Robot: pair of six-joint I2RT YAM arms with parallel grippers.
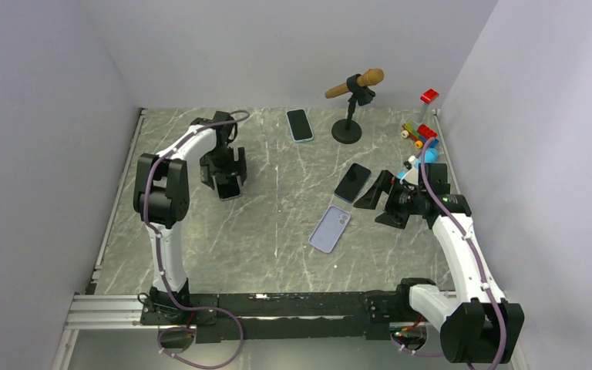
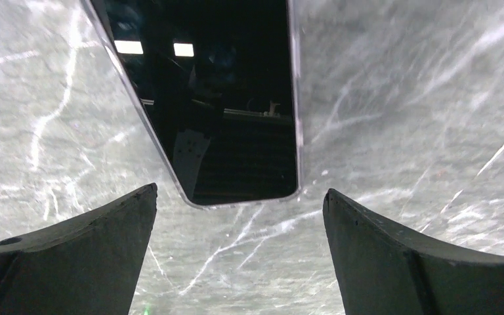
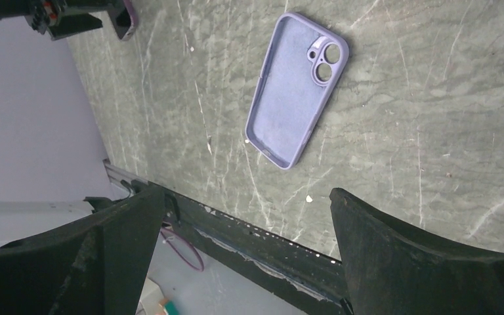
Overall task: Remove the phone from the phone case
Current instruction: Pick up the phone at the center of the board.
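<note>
A phone (image 2: 223, 98) with a dark screen and a pale rim lies flat on the marble table, in a thin pale purple case. My left gripper (image 2: 241, 191) hovers over its near end, open, with one finger on each side and neither touching it. From above, that phone (image 1: 230, 189) peeks out under the left gripper (image 1: 227, 177). The empty lavender phone case (image 3: 295, 92) lies inside-up on the table, mid-table in the top view (image 1: 330, 229). My right gripper (image 3: 247, 192) is open and holds nothing; it hangs to the right of the case (image 1: 379, 202).
A second black phone (image 1: 352, 183) lies just left of the right gripper. A phone in a light blue case (image 1: 300, 125) rests at the back. A microphone on a round stand (image 1: 349, 116) and small coloured toys (image 1: 420, 135) sit at the back right. White walls enclose the table.
</note>
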